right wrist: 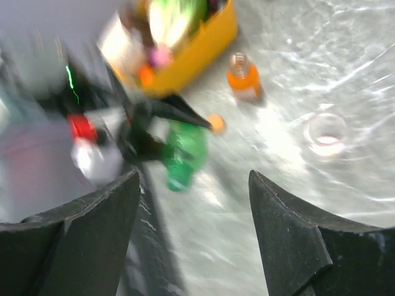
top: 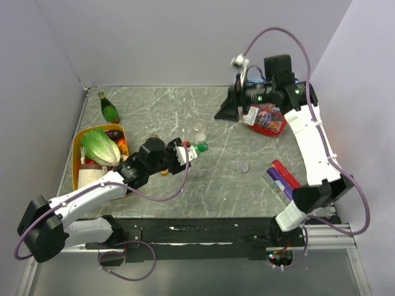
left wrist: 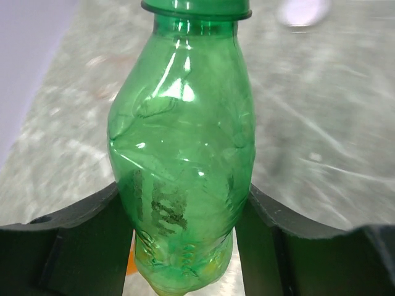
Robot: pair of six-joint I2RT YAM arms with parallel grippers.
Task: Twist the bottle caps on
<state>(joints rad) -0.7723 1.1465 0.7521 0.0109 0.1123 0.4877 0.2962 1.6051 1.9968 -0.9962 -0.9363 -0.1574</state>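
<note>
Green bottle gripped at mid-table, cap end pointed outward

My left gripper (top: 188,153) is clamped round the belly of the green bottle (left wrist: 182,142), with the green cap (left wrist: 196,7) sitting on its neck. The right gripper (right wrist: 192,176) is spread wide and empty, well back, and I'd bring it in to twist.

- The left arm (top: 92,194) is clad in white shells, linked by black joint housings, the largest seen at the elbow.
- The right arm (top: 313,145) is built alike, with a black elbow (top: 316,195).
- Thin purple cables (top: 165,196) are looped loosely along both arms.
- Green lights (top: 260,97) are lit on the right arm's black wrist.
- The left gripper (top: 196,149) is backed by a white block; its fingers (left wrist: 74,246) are matt black.
- The right gripper (right wrist: 194,176) is fitted with broad, pointed black fingers (right wrist: 296,240).
</note>
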